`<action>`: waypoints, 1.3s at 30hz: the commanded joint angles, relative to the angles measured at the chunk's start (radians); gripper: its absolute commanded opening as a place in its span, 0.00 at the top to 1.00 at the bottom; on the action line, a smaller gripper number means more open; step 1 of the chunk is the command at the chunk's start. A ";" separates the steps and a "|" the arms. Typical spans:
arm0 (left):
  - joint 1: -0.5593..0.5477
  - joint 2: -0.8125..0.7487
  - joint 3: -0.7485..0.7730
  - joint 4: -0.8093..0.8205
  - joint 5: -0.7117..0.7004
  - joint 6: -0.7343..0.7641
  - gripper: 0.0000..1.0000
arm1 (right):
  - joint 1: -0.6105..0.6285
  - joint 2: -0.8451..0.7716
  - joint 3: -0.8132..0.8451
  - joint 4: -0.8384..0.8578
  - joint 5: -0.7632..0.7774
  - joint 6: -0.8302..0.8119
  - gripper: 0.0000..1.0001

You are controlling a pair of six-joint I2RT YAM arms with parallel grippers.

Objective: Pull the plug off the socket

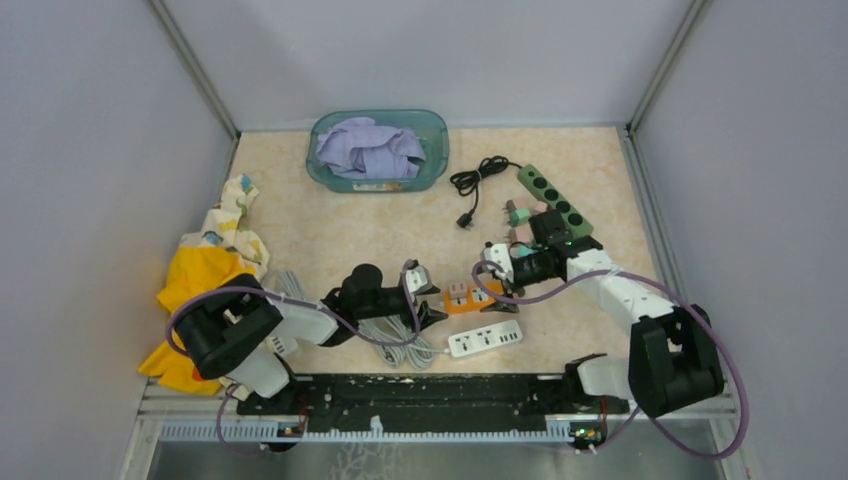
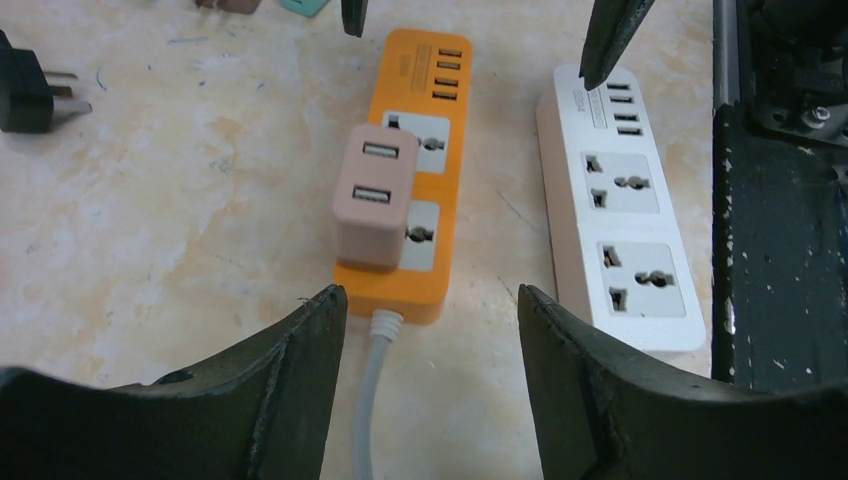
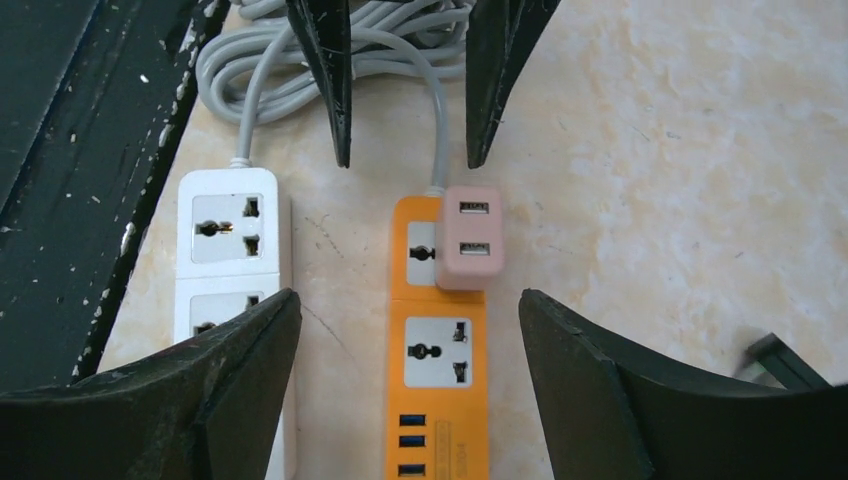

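Note:
A pink two-port plug [image 2: 372,195] sits in the socket of the orange power strip [image 2: 405,290], at the end where its grey cable leaves. In the right wrist view the same plug [image 3: 467,237] stands on the orange strip [image 3: 435,370], whose second socket is bare. My left gripper [image 2: 432,300] is open at the strip's cable end and holds nothing. My right gripper [image 3: 410,305] is open over the USB end, its jaws wider than the strip and apart from it. Seen from above, the two grippers [image 1: 428,300] [image 1: 492,265] face each other across the orange strip [image 1: 470,297].
A white power strip [image 1: 485,339] lies beside the orange one, next to the black base rail [image 1: 430,392]. Coiled grey cable [image 3: 300,60] lies behind the left gripper. A green strip [image 1: 558,203], a black cord [image 1: 480,180], a basin of cloth [image 1: 378,150] and a yellow cloth [image 1: 205,300] lie around.

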 commanded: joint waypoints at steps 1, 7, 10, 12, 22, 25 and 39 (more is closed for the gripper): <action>-0.002 -0.049 -0.060 0.050 -0.004 -0.032 0.32 | 0.105 0.019 0.021 0.147 0.084 0.104 0.23; -0.001 -0.091 -0.119 0.074 -0.029 -0.044 0.32 | 0.188 0.049 0.004 0.357 0.226 0.347 0.31; -0.001 -0.095 -0.124 0.074 -0.032 -0.043 0.32 | 0.235 0.083 0.012 0.377 0.280 0.372 0.37; -0.001 -0.095 -0.123 0.074 -0.035 -0.039 0.32 | 0.268 0.109 0.025 0.384 0.317 0.387 0.43; -0.002 -0.048 -0.097 0.079 -0.040 0.032 0.31 | 0.314 0.161 0.080 0.335 0.365 0.384 0.83; -0.001 -0.004 -0.082 0.123 -0.034 0.050 0.31 | 0.314 0.157 0.086 0.324 0.362 0.382 0.95; -0.004 0.243 -0.010 0.362 0.011 0.103 0.32 | 0.314 0.155 0.085 0.305 0.321 0.357 1.00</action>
